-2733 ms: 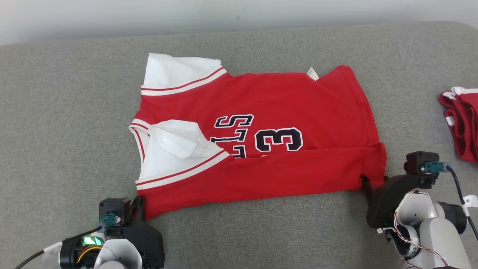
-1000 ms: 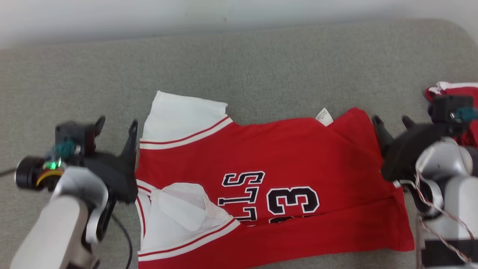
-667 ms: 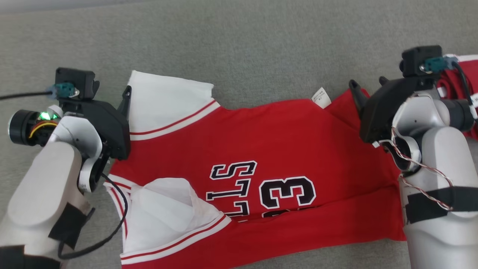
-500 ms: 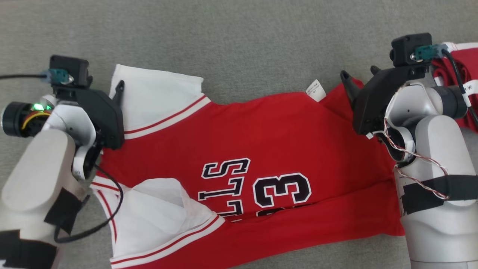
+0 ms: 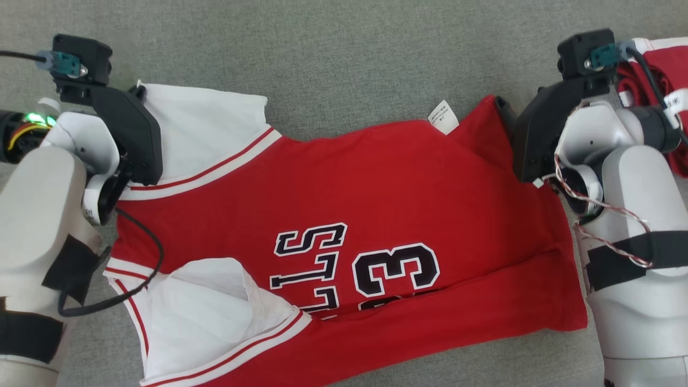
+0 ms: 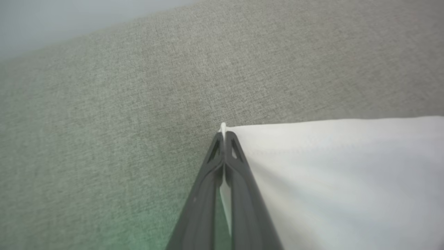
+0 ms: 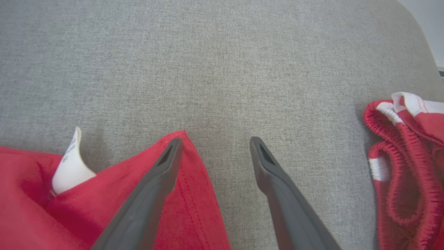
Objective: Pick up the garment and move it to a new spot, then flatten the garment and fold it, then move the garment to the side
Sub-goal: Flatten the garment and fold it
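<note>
At the left, the left gripper (image 6: 223, 135) was pressed together, pinching the far left corner of the white panel (image 6: 329, 173) between its tips; a sliver of white cloth showed between the two fingers; grey upholstery (image 5: 344, 48) lay bare beyond it. The garment (image 5: 344, 183), a red jersey with dark letters and a numeral, lay spread on that upholstery between the two arms; its long axis ran left to right across the head view; its near long edge was already turned up over the body as a band. Further right a white label (image 5: 442, 115) stuck up from the far edge. Near it the right gripper (image 7: 215, 144) stood spread wide and held nothing; in the right wrist view one finger lay over the red corner (image 7: 196, 166) and the other over bare upholstery, so the corner's hem ran between the jaws. The next move seemed to hang on that relation: each arm sat at its own far corner, and the right probably had only to pinch where it stood; the far edge could then likely be drawn across the short axis toward the robot. At the far right a second red garment (image 7: 402, 156) lay bunched, apart from the jersey.
</note>
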Controlling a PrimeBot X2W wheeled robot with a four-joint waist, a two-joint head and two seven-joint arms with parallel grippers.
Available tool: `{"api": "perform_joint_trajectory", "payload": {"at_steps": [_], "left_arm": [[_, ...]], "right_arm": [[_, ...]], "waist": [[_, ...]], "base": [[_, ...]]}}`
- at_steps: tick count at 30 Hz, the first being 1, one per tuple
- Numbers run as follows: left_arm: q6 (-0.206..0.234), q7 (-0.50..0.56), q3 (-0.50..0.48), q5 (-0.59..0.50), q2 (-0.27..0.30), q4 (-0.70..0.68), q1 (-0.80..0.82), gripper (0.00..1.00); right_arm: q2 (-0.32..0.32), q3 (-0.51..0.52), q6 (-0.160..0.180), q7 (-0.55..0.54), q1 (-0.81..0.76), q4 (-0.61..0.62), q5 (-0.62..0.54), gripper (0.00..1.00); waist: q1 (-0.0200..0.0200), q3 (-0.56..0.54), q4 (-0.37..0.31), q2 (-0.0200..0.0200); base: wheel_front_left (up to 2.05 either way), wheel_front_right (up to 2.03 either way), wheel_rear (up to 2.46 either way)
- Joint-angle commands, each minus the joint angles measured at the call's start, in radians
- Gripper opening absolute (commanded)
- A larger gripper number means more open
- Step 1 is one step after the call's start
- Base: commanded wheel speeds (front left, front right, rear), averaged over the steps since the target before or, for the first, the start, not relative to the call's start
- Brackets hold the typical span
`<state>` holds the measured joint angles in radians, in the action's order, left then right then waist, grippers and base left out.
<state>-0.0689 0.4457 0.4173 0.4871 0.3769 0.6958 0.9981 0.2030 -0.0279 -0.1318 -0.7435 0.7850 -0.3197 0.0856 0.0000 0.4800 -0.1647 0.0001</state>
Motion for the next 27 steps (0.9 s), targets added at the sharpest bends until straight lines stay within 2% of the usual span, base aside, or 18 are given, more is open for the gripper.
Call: {"api": "perform_joint_trajectory", "payload": {"at_steps": [1, 9, 10, 11, 12, 14, 15, 16, 21, 27], "left_arm": [[0.002, 0.019, 0.005, 0.003, 0.015, 0.009, -0.003, 0.0], [0.01, 0.04, 0.014, 0.004, 0.024, -0.029, 0.015, 0.0], [0.01, 0.044, 0.014, 0.005, 0.025, -0.034, 0.015, 0.0], [0.008, 0.046, 0.015, 0.005, 0.025, -0.038, 0.015, 0.0], [0.009, 0.048, 0.017, 0.005, 0.026, -0.042, 0.014, 0.0], [0.014, 0.044, 0.018, 0.008, 0.022, -0.052, 0.014, 0.0], [0.014, 0.044, 0.019, 0.008, 0.022, -0.055, 0.016, 0.0], [0.014, 0.041, 0.021, 0.007, 0.023, -0.058, 0.016, 0.0], [0.019, 0.015, 0.016, -0.002, 0.041, -0.074, 0.022, 0.0], [0.043, -0.06, -0.003, -0.015, 0.062, -0.09, 0.03, 0.0]], "right_arm": [[0.0, -0.011, 0.003, -0.016, 0.02, 0.0, 0.0, 1.0], [0.025, -0.077, 0.003, -0.152, 0.057, 0.011, 0.061, 1.0], [0.031, -0.086, 0.003, -0.162, 0.06, 0.015, 0.067, 0.96], [0.036, -0.091, 0.003, -0.169, 0.064, 0.017, 0.065, 0.87], [0.042, -0.098, 0.003, -0.175, 0.066, 0.016, 0.064, 0.56], [0.05, -0.103, 0.003, -0.181, 0.07, 0.014, 0.06, 0.36], [0.053, -0.102, 0.003, -0.181, 0.072, 0.014, 0.059, 0.09], [0.056, -0.099, 0.003, -0.177, 0.072, 0.015, 0.058, 0.0], [0.065, -0.033, 0.003, -0.134, 0.07, 0.03, 0.029, 0.0], [0.029, 0.064, 0.003, -0.07, 0.052, 0.029, -0.031, 0.0]], "waist": [[0.0, 0.006, 0.004, -0.0001], [0.0, 0.028, 0.02, -0.0001], [0.0, 0.032, 0.022, -0.0001], [0.0, 0.036, 0.022, -0.0001], [0.0, 0.04, 0.023, -0.0001], [0.0, 0.048, 0.024, -0.0001], [0.0, 0.052, 0.025, -0.0001], [0.0, 0.054, 0.025, -0.0001], [0.0, 0.059, 0.024, -0.0001], [0.0, 0.052, 0.025, -0.0001]], "base": [[0.0, 0.0, 0.0], [0.0, 0.0, 0.0], [0.0, 0.0, 0.0], [0.0, 0.0, 0.0], [0.0, 0.0, 0.0], [0.0, 0.0, 0.0], [0.0, 0.0, 0.0], [0.0, 0.0, 0.0], [0.0, 0.0, 0.0], [0.0, 0.0, 0.0]]}}
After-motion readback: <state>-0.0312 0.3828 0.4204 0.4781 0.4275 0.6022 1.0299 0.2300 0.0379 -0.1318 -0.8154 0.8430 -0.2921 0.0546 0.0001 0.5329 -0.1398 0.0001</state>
